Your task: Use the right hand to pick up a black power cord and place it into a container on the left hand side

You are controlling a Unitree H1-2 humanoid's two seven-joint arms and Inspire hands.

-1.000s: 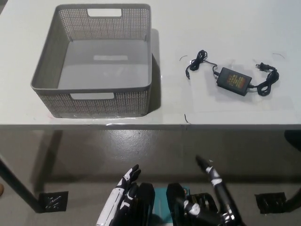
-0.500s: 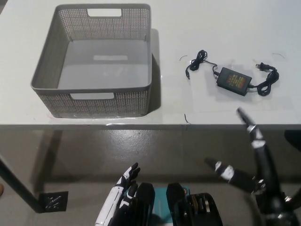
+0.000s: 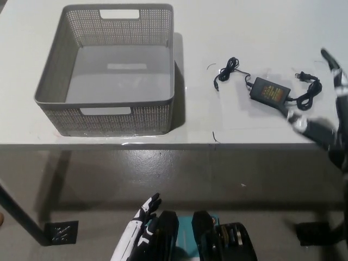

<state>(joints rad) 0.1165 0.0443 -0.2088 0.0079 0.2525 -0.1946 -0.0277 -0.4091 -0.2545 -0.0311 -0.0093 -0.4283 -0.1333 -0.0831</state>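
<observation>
Hovering right hand, power cord just beside

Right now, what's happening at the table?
The black right hand, fingers spread, is at the table's right edge, beside the power cord but not holding it. The cord lies on the table, right of the empty grey basket. The white left hand rests low, below the table edge.
</observation>
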